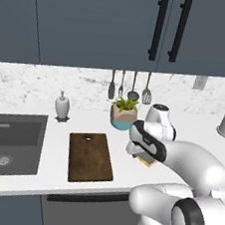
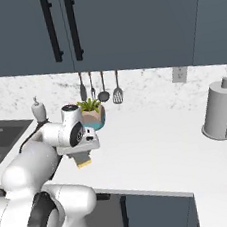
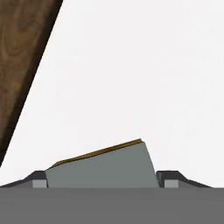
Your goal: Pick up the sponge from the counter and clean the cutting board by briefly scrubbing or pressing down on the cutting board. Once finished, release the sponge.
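Hand view has the gripper [image 3: 101, 183] clamped on the sponge [image 3: 103, 168], lifted just above the counter [image 3: 153, 65] near its front edge; best to carry it level over the cutting board [image 1: 90, 157], then press flat

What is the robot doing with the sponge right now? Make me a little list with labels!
sponge: sponge sits between the fingertips of the gripper, yellow edge showing
gripper: shut on the sponge, to the right of the board
cutting board: cutting board lies flat on the counter, nothing on it
scrubbing: not yet started
nearby: potted plant, sink
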Robot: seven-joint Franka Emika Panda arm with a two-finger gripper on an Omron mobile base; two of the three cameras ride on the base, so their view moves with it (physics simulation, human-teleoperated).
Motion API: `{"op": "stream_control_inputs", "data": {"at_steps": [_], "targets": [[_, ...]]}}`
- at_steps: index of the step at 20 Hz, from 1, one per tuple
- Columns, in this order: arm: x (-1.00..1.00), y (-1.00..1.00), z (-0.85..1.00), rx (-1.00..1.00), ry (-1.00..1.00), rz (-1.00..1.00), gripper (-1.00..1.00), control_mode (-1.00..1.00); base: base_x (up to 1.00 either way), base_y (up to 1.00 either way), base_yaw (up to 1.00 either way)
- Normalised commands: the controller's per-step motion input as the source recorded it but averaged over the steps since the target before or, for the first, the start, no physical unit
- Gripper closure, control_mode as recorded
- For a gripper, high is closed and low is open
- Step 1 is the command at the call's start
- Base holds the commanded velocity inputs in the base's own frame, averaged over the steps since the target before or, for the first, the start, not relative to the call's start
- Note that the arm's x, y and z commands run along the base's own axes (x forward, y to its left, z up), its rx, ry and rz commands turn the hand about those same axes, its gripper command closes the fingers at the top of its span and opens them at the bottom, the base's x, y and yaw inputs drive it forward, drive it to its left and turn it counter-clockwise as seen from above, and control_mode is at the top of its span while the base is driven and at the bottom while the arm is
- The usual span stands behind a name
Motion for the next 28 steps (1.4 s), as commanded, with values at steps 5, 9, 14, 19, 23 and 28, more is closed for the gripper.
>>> {"op": "stream_control_inputs", "data": {"at_steps": [5,9,14,19,23,28], "targets": [[0.12,0.9,0.13,0.11,0.0,0.03,1.0,-1.0,0.0,0.0,0.0],[-0.01,0.91,-0.02,0.04,0.0,0.05,1.0,-1.0,0.0,0.0,0.0],[-0.11,0.65,-0.06,0.0,-0.07,0.02,1.0,-1.0,0.0,0.0,0.0],[-0.05,0.19,-0.19,0.04,-0.03,-0.06,1.0,-1.0,0.0,0.0,0.0],[0.01,0.0,-0.36,0.06,0.0,-0.07,1.0,-1.0,0.0,0.0,0.0],[0.0,0.18,-0.26,0.04,-0.03,-0.08,1.0,-1.0,0.0,0.0,0.0]]}}
